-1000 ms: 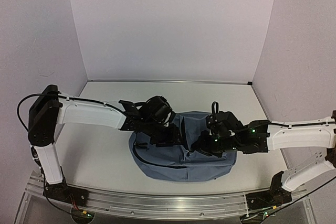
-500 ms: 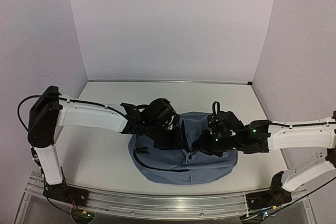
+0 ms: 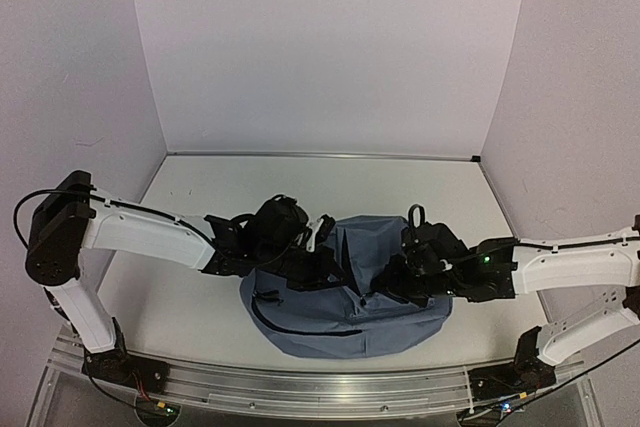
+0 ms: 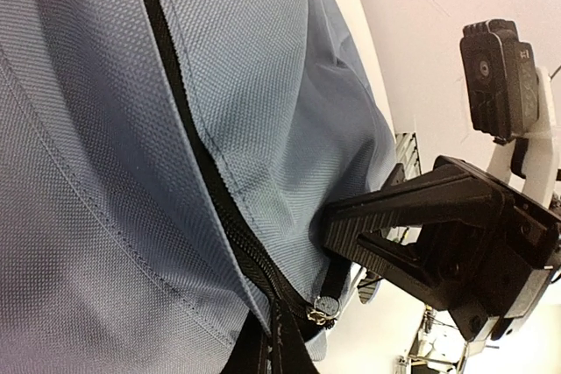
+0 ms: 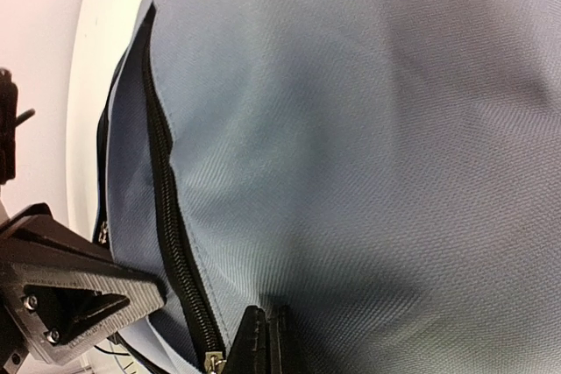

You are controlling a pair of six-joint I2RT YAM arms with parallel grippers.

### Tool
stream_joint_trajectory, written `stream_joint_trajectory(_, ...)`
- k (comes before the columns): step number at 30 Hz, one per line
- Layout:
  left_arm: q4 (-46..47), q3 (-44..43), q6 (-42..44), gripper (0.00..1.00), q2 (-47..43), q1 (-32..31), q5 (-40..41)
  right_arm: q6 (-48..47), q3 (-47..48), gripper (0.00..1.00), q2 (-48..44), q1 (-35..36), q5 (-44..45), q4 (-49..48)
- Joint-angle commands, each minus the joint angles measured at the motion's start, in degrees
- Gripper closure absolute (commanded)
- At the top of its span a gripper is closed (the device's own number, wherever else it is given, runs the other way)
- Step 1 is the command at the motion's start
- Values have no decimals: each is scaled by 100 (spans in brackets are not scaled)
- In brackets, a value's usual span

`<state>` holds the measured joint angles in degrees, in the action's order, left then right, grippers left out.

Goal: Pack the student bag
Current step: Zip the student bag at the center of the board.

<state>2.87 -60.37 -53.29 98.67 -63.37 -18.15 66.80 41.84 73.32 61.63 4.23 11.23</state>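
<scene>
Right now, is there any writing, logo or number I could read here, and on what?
No readable text.
The student bag shows no label or logo.
A black box in the left wrist view carries a tiny white mark, too blurred to read.

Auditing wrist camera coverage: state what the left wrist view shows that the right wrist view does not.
Left wrist only: the right gripper seen side-on, shut on a fold of the student bag, with its wrist camera above. Right wrist only: part of the left gripper at lower left. Both: the bag's grey-blue fabric, its black zip and a metal zip pull.
</scene>
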Motion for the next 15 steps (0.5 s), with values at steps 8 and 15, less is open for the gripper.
stream_joint_trajectory(8, 813, 450, -387, 100, -427, 200, -370, -79, -47, 100, -236, 4, 246, 145)
stream_joint_trajectory(15, 677, 397, -588, 100, -170, 515, -351, -560, 371, 100, -154, 419, -164, 151)
